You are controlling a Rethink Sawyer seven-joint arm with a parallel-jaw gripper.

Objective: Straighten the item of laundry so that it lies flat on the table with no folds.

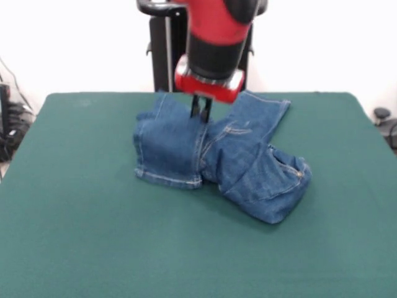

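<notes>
The item of laundry (236, 155), a pair of small blue jeans, lies crumpled in the far middle of the green table (93, 236). One leg is doubled over at the left, its hem (169, 180) facing the front. The waist and pocket part (273, 186) bunches up at the front right. Another leg (260, 108) stretches toward the back right. My gripper (201, 117) comes straight down onto the middle of the jeans. Its dark fingers stand close together, pinched on a raised fold between the two legs.
The robot's black pedestal (162, 56) stands right behind the jeans at the table's far edge. Dark cables and gear (12, 124) sit off the table at the left, and a dark object (384, 121) at the right.
</notes>
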